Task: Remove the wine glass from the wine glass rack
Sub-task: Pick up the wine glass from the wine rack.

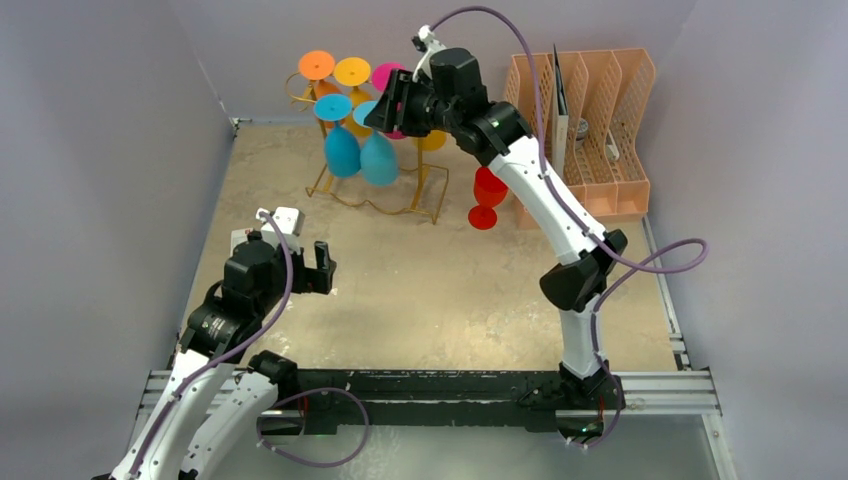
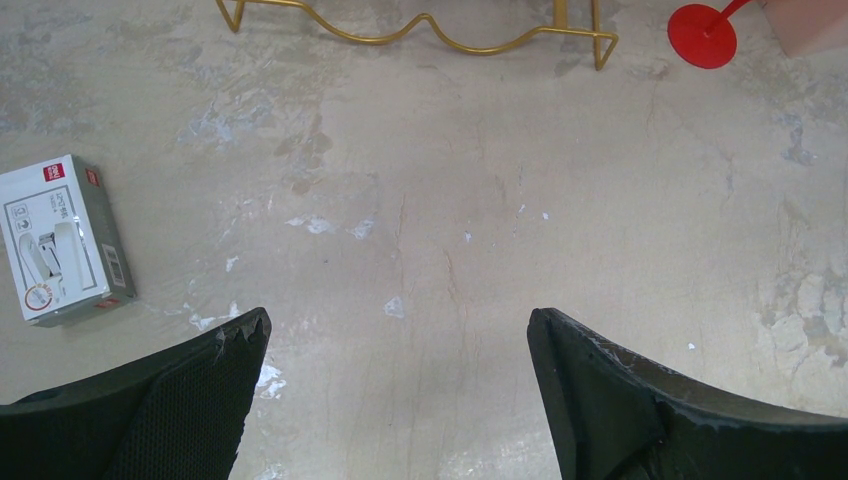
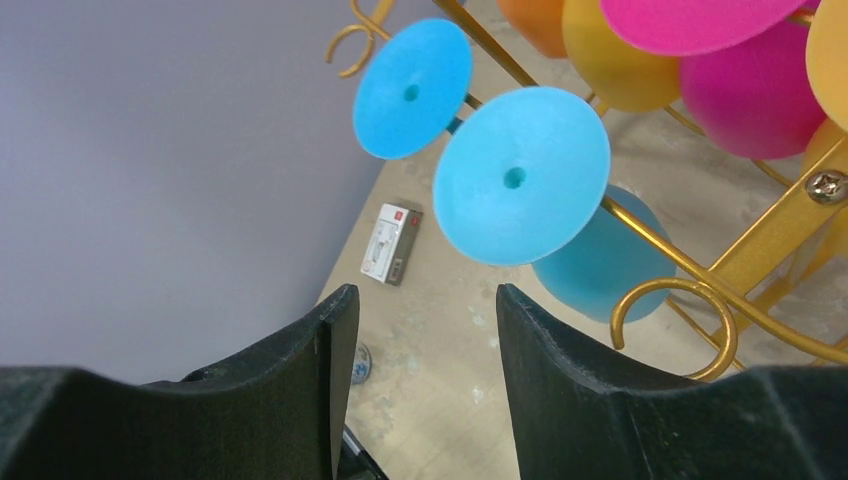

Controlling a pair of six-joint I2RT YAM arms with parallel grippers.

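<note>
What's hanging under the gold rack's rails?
Two blue glasses hang bowl-down from the wine glass rack, orange, yellow and pink ones behind them. From above, the right arm hides the rack's right end.

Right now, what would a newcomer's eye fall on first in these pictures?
The gold wine glass rack at the table's far side, hung with bright upside-down glasses. The right tool hovers open before the two blue glasses, gripping nothing. A red wine glass stands alone beside the peach file organiser.
</note>
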